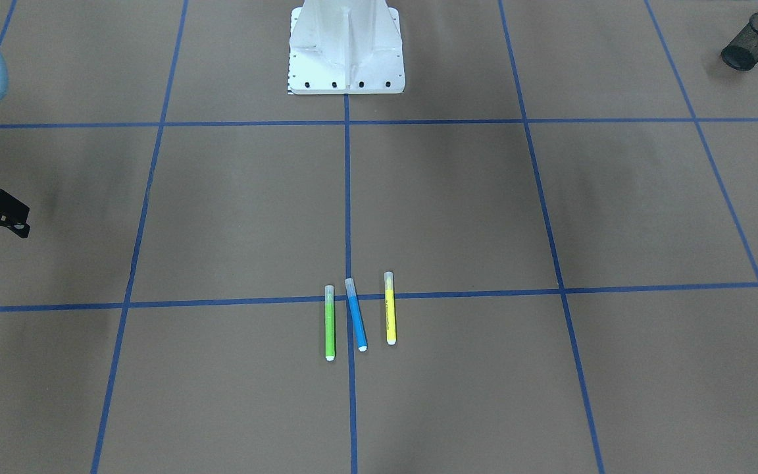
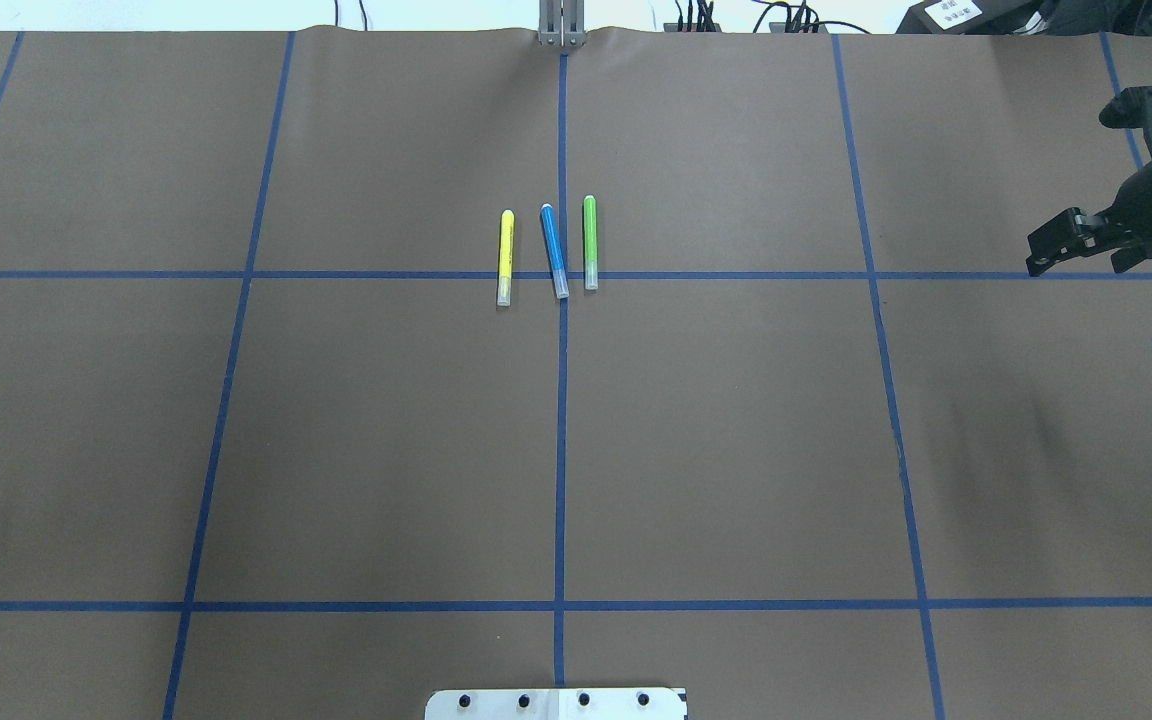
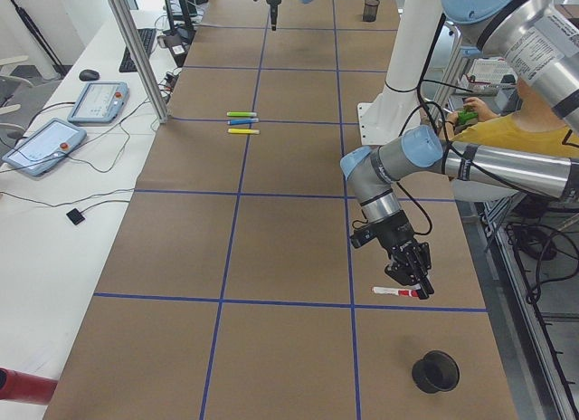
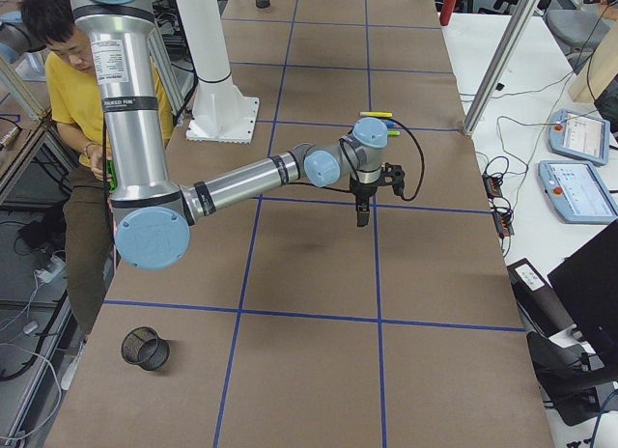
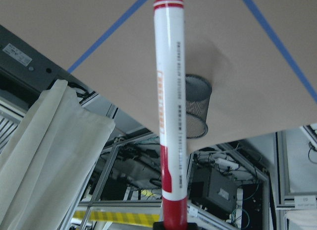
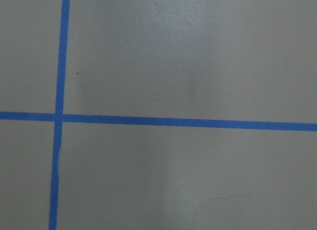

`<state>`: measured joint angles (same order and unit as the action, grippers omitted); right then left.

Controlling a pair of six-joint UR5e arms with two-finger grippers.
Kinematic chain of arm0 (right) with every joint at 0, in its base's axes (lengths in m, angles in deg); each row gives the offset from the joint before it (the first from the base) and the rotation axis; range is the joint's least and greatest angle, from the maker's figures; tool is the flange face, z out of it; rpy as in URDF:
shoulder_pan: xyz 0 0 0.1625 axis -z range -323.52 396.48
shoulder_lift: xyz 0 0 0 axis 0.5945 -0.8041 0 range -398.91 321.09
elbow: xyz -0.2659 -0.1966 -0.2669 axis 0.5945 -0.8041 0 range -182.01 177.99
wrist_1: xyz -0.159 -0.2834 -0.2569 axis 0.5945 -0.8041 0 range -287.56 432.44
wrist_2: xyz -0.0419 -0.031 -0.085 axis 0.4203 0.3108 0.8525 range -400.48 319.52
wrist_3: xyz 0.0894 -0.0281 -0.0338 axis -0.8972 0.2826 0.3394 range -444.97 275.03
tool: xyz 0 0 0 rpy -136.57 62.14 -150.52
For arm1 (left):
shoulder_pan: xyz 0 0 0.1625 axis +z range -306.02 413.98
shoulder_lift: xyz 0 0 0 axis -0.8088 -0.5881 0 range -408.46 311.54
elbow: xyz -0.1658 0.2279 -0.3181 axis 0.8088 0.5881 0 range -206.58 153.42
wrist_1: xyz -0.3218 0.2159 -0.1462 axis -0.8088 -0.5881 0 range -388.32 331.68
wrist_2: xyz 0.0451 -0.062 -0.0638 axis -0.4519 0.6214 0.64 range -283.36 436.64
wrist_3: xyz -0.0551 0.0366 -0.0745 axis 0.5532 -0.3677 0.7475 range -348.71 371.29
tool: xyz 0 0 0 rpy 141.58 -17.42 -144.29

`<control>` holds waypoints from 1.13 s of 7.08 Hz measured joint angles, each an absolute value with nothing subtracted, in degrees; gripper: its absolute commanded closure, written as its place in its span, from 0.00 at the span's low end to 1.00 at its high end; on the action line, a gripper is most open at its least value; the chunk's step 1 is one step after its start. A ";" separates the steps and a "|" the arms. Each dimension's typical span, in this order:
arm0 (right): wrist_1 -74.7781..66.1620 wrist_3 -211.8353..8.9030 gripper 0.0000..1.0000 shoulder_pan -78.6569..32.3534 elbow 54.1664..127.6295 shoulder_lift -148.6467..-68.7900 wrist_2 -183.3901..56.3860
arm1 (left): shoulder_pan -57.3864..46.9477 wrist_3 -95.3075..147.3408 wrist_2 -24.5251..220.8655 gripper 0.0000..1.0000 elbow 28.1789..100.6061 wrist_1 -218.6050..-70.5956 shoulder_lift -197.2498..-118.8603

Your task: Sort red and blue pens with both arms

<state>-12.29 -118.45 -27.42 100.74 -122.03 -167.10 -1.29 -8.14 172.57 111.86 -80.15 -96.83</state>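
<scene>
The left tool (image 3: pixel 419 284) is clenching the red pen (image 5: pixel 170 116) by one end; the right tool (image 2: pixel 1076 262) is hovering released above the bench (image 2: pixel 736 450).

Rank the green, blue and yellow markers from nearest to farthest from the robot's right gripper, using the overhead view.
1. Green marker: right end of the row, on the side toward the right gripper at the view's right edge.
2. Blue marker: middle of the row, slightly tilted.
3. Yellow marker: left end of the row.
</scene>
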 measured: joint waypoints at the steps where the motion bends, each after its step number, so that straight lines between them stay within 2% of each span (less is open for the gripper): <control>1: -12.29 -118.45 0.00 -27.27 100.74 -122.07 -167.12 | -1.25 -8.20 171.43 1.00 109.70 -81.87 -95.76; 4: -12.21 -118.45 0.00 -26.86 100.78 -122.09 -167.15 | -1.14 -8.28 170.62 1.00 100.63 -96.05 -88.89; 8: -12.20 -118.45 0.00 -26.49 101.04 -122.06 -167.22 | -0.89 -11.26 176.15 1.00 94.12 -99.21 -87.17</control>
